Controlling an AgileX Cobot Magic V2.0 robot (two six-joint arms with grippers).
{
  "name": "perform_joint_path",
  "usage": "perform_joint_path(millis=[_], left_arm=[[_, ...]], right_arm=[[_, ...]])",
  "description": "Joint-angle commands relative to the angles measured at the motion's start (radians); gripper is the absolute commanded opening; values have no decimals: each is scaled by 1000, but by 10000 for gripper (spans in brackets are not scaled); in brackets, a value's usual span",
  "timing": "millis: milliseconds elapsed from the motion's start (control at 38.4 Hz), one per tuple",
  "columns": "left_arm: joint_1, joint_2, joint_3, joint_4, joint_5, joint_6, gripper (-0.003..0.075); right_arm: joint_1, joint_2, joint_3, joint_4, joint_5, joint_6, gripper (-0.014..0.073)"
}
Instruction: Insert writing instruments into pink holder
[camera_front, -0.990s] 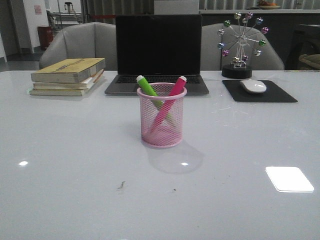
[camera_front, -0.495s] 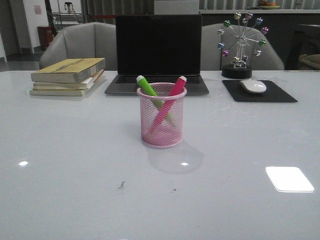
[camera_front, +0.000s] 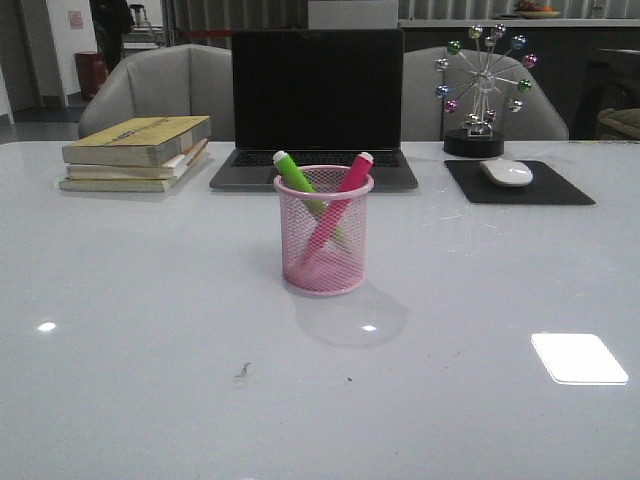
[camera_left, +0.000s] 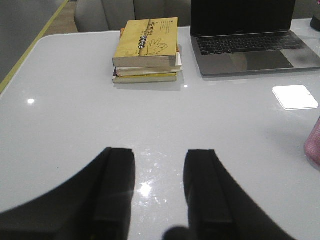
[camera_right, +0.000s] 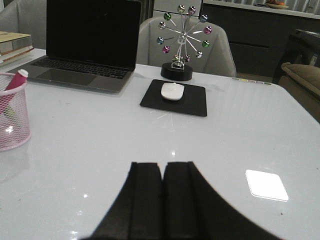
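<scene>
With both markers, lime green (camera_front: 297, 176) and magenta (camera_front: 351, 176), leaning crossed inside the pink holder (camera_front: 323, 232) mid-table, the spread left gripper (camera_left: 159, 186) and pressed-together right gripper (camera_right: 163, 184) hold nothing, so only a careless arm sweep might topple the light cup.

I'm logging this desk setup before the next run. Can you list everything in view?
Pink wire-mesh pen cup: 1, pink, table centre.
Lime green marker: 1, inside cup, leaning left.
Magenta pink marker: 1, inside cup, leaning right.
Stacked books: about 3, yellowish, far left.
Open laptop: 1, grey, behind cup.
White mouse: 1, on black mousepad, far right.
Ball ornament: 1, multicoloured, behind mousepad.
Left pincer: black, open.
Right pincer: black, shut.
</scene>
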Motion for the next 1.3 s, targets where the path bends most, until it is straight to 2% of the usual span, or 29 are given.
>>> perform_joint_path(millis=[0,130,677,859,1146,1276], left_arm=[[3,-2,-27,4,-85,-2,215],[3,-2,-27,4,-85,-2,89],[3,-2,-27,4,-85,-2,94],[5,-55,-27,-4,-82,-2,94],[119,-175,-25,-56,-73,-2,94],[132,-232,-25,-54,-49,-2,94]], right_arm=[[-7,-14,-8,-7,-78,4,57],[-7,-14,-8,-7,-78,4,57],[-7,-14,-8,-7,-78,4,57],[-7,-14,-8,-7,-78,4,57],[-7,-14,-8,-7,-78,4,57],[-7,-14,-8,-7,-78,4,57]])
